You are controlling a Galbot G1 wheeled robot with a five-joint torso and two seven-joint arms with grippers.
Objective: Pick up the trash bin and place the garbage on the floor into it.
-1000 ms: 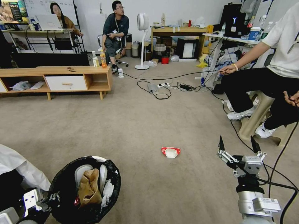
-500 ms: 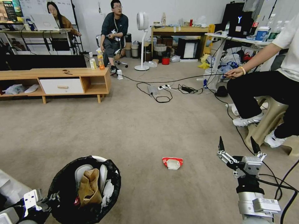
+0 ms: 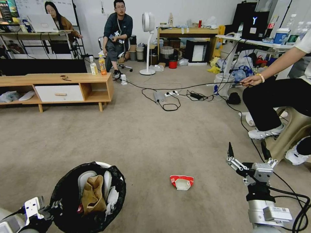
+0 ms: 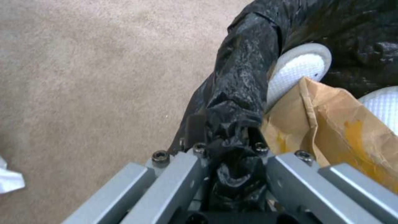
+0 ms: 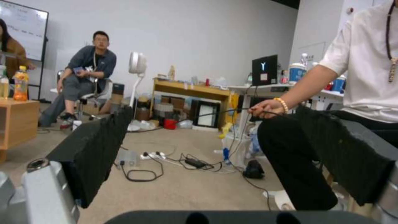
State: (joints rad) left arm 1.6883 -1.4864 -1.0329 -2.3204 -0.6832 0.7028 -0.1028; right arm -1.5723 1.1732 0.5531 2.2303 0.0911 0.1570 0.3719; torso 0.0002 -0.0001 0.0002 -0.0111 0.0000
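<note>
Trash bin (image 3: 87,197) upright, mouth up, held at robot's lower left; left gripper (image 4: 226,146) clenched on its black bag rim. Red-and-white packet (image 3: 182,182) lies flat on beige carpet (image 3: 145,136), long axis crosswise. Right gripper (image 3: 247,151) hovers nearby, fingers spread, empty.

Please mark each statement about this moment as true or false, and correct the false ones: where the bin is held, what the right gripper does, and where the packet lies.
1. The left gripper is shut on the trash bin at its bag rim. True.
2. The right gripper holds the red-and-white packet. False: it is open and empty, raised above the floor.
3. The packet lies on the floor between bin and right gripper. True.
4. The bin is empty. False: a tan paper bag and white pieces lie inside.
</note>
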